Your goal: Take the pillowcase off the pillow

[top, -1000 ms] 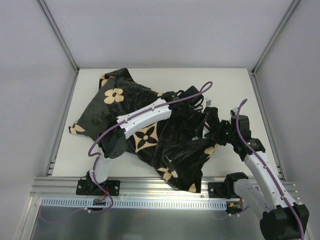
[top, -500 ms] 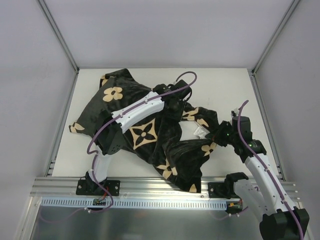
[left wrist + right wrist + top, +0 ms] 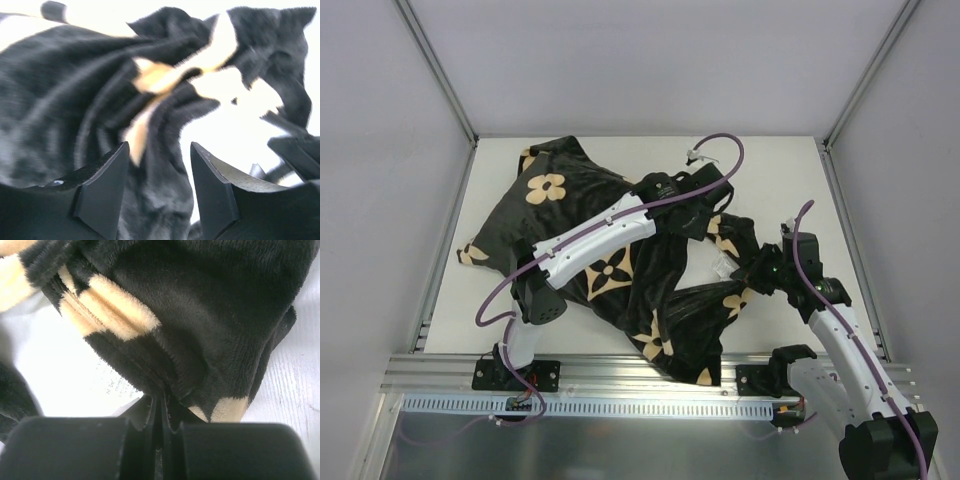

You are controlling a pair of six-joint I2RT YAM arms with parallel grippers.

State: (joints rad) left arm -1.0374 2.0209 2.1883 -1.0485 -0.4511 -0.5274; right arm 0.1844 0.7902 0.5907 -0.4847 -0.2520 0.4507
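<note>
Top view first: the left pincer point(image 3: 715, 205) had swung back out toward the right over the pillowcase point(image 3: 560, 215), after dipping in toward the middle half a second earlier. A small white patch, most likely a label point(image 3: 720, 266), showed at the bunched right end, where a second before we saw only black fabric. We saw no pillow, and the cloth lay flat and limp. The whole bundle lay on the desk point(image 3: 770, 170), its long axis running diagonally from the far left corner down toward the near right, and the open end faced right toward the right pincer point(image 3: 757, 272).

Over to the left wrist: the picture was blurred, but the two fingers stood parted, released, with folds of fabric just beyond them and nothing pinched between.

Right wrist now: that pincer was clenched tight on a gathered fold of the pillowcase hem, which fanned out from between the fingers. White with small printed lettering lay under the cloth; we took it for a label.
</note>
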